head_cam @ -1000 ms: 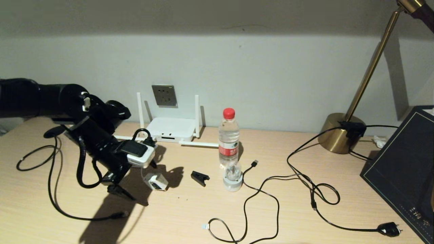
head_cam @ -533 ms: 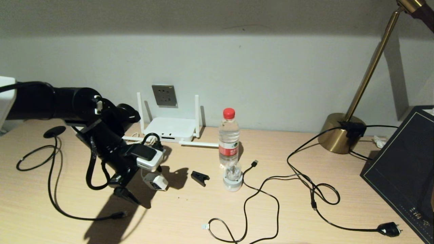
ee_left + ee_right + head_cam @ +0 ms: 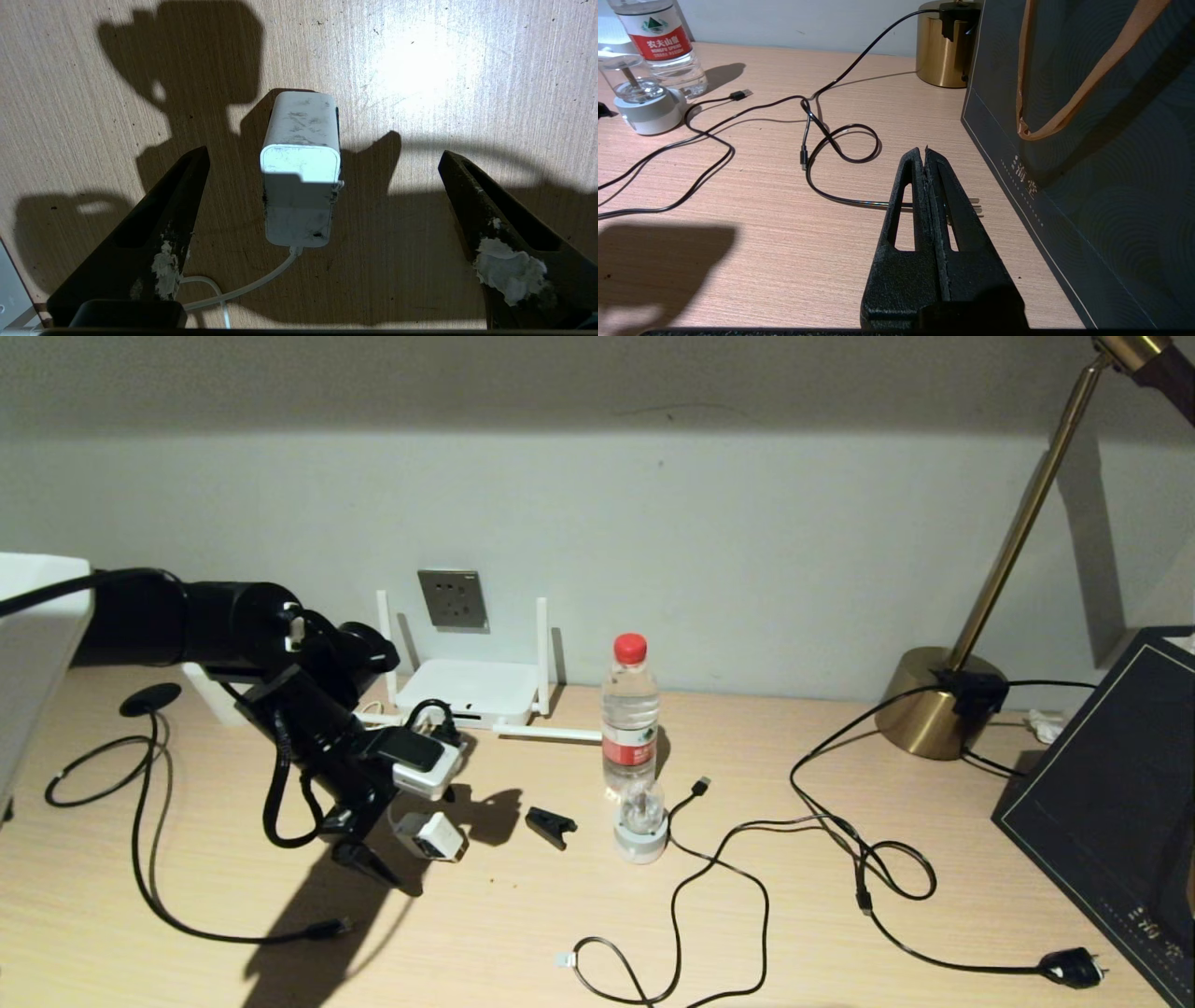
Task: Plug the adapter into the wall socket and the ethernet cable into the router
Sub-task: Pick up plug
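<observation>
The white adapter lies on its side on the desk, its thin white cord trailing toward my wrist. My left gripper hangs just above it, open. In the left wrist view the adapter sits between the wide-apart fingers of the left gripper, nearer one finger and touching neither. The grey wall socket is on the wall behind the white router. The ethernet cable's clear connector lies near the front edge. My right gripper is shut and empty, low over the desk beside a dark bag.
A water bottle, a small glass-domed gadget and a black clip stand right of the adapter. Black cables loop across the desk to a mains plug. A brass lamp base and the dark bag fill the right side.
My left arm has reached further right and forward, bringing the open gripper over the adapter. The adapter and everything else on the desk stayed put.
</observation>
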Robot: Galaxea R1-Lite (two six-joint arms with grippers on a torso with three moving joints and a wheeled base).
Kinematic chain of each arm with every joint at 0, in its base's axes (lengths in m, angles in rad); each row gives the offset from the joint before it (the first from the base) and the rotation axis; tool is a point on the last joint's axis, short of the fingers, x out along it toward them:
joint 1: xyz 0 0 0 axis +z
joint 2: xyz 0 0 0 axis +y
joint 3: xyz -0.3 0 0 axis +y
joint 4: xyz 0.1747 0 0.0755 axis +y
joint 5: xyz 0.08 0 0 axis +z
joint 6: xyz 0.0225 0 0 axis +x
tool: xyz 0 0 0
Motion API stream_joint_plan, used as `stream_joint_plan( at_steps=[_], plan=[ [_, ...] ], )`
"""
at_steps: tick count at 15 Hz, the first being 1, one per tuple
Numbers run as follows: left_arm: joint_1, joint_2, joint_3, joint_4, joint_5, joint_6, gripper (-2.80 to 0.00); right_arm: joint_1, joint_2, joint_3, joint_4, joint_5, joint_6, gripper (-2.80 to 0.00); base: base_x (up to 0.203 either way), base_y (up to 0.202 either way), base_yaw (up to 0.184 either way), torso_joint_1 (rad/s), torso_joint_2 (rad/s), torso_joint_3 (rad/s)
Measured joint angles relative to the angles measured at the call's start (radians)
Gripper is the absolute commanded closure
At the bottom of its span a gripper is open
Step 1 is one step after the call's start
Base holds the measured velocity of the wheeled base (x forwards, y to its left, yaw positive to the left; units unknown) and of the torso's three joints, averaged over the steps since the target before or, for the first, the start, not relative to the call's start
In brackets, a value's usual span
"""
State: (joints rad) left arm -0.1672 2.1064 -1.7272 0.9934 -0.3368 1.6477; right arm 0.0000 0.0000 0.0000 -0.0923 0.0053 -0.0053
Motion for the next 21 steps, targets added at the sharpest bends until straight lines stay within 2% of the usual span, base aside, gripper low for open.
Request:
stream_joint_plan(
  at_steps=[12,13,21],
  plan=[
    [-0.003,0.047,-0.048,0.003,0.000,-0.015,-2.80,0.000,0.000,0.000,0.000,0.000,0.000,0.00,0.000,0.000,0.000,0.000,0.00,0.000],
    [-0.003,0.048,-0.048,0.003,0.000,-0.015,0.00,0.000,0.000,0.000,0.000,0.000,0.000,0.00,0.000,0.000,0.000,0.000,0.00,0.000],
    [-0.003,0.052,-0.046,0.002,-0.002,-0.020,0.00,0.000,0.000,0.000,0.000,0.000,0.000,0.00,0.000,0.000,0.000,0.000,0.00,0.000]
  ],
)
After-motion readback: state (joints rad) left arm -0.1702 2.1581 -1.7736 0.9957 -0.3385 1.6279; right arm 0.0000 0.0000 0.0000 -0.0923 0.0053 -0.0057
